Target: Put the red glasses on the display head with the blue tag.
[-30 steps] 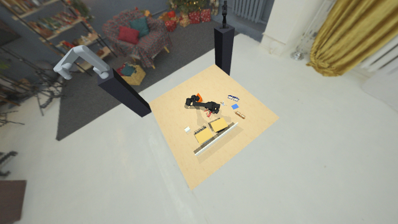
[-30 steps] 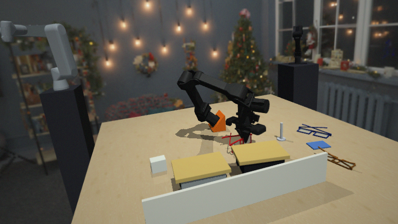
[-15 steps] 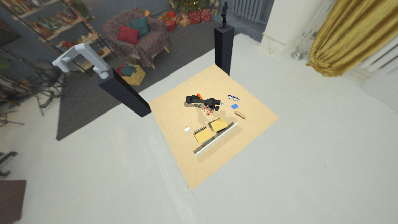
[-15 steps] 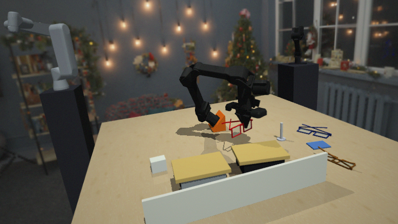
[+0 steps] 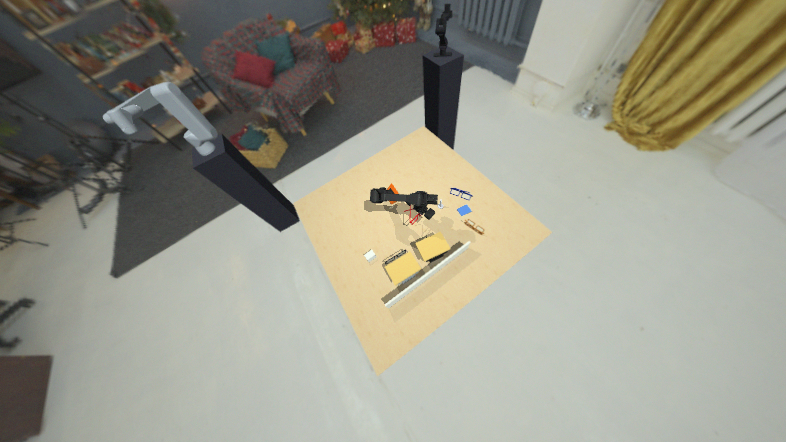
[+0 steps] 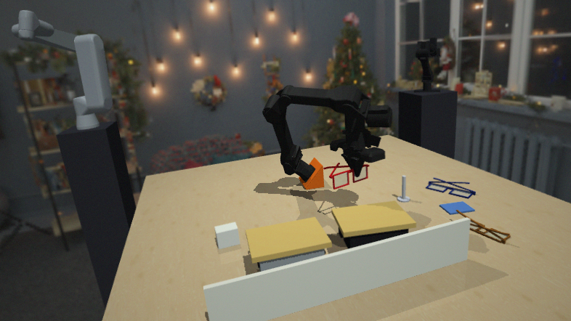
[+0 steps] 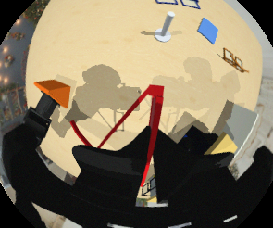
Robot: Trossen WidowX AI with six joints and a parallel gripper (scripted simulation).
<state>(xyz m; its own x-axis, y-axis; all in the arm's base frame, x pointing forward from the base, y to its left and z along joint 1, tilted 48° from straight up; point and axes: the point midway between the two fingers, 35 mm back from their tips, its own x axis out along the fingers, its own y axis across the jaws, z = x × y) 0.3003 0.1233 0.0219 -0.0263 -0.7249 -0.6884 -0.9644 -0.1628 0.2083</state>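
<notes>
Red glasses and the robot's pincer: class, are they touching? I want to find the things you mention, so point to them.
Touching. The exterior view shows the pincer (image 6: 357,174) (image 7: 150,129) shut on the red glasses (image 6: 341,180) (image 7: 155,116) at the lenses, lifted above the table.

The black arm's gripper (image 6: 358,170) is closed on red glasses (image 6: 340,179), holding them above the wooden table (image 6: 176,216). Behind the glasses, beside the gripper, an orange wedge (image 6: 316,176) touches the arm's lower end. To the gripper's right in view stand a pale peg (image 6: 403,189), blue glasses (image 6: 450,187) and a blue square (image 6: 456,207). Nearer the viewer than the gripper are two yellow-topped boxes (image 6: 288,240) (image 6: 373,217).
</notes>
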